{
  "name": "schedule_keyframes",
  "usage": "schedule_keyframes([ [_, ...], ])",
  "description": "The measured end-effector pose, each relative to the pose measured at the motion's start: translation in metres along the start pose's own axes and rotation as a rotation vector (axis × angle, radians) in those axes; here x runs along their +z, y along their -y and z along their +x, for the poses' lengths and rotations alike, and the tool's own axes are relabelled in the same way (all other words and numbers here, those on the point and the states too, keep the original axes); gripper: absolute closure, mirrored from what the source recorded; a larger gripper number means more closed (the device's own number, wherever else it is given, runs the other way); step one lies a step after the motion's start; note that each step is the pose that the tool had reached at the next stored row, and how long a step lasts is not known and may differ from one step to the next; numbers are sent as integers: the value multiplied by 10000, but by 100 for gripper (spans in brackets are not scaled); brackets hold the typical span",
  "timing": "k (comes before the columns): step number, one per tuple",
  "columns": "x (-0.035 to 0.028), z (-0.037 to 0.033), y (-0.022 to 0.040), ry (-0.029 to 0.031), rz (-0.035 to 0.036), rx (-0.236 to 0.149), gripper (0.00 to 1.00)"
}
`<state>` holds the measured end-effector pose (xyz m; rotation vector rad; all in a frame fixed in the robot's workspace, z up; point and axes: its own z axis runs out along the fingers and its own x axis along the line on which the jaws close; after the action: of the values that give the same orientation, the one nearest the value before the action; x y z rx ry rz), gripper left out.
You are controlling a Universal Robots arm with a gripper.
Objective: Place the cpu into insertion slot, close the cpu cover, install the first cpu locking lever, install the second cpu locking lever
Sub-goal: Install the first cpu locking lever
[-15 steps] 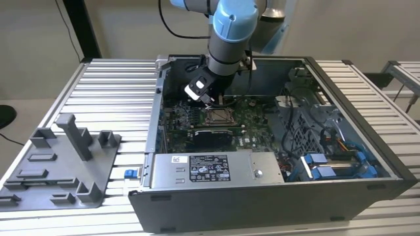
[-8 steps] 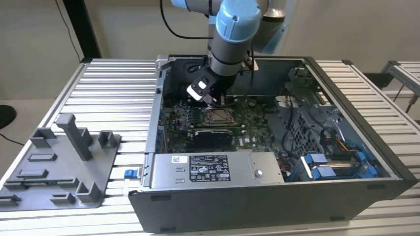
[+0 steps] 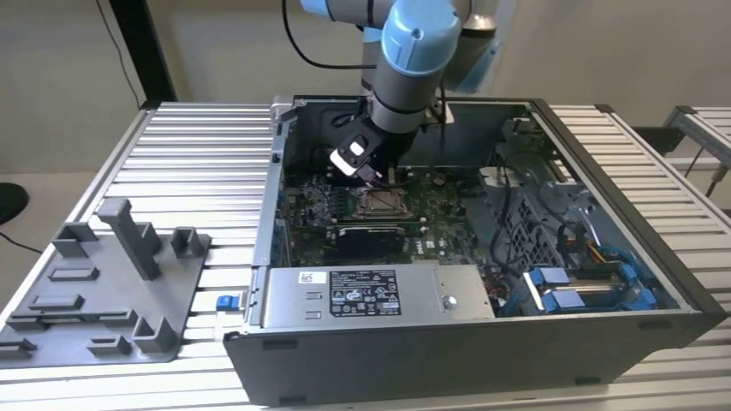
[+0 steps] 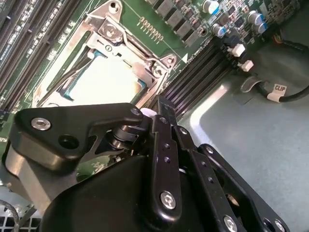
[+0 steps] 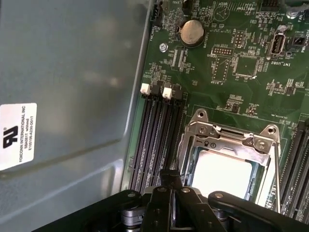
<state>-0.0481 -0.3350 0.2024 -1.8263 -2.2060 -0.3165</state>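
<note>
Fingers (image 5: 167, 183) pressed together, nothing btwn them that shows. Gripper (image 5: 170, 175) hangs low inside case (image 3: 457, 364), tips just beside socket (image 5: 185, 159), at the edge nearest the mem slots (image 5: 157, 135). Cpu (image 5: 222, 171) sits in socket, silver face up. Cover (image 5: 227, 137) lies flat over it, face showing thru the cut-out. 1 lever wire (image 5: 278, 174) runs along cover's side, can't tell if hooked.

Counts, first wrist view: 4 black mem slots on that side, 2 w/ white end clips (image 5: 145, 89); 1 coin cell (image 5: 192, 33); 1 white label (image 5: 17, 135) on case wall.

Second wrist view: 1 white tag (image 4: 279, 89) on a black cable (image 4: 294, 96).

Exterior view: 2 printed stickers (image 3: 363, 293) on psu (image 3: 457, 295), 1 grey fixture tray (image 3: 98, 300) on table (image 3: 205, 171) at the exterior view's left.
</note>
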Motion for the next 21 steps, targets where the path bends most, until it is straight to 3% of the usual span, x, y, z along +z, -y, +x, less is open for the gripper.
schedule_keyframes([
  [21,27,-31,-95,-3,9,2,100],
])
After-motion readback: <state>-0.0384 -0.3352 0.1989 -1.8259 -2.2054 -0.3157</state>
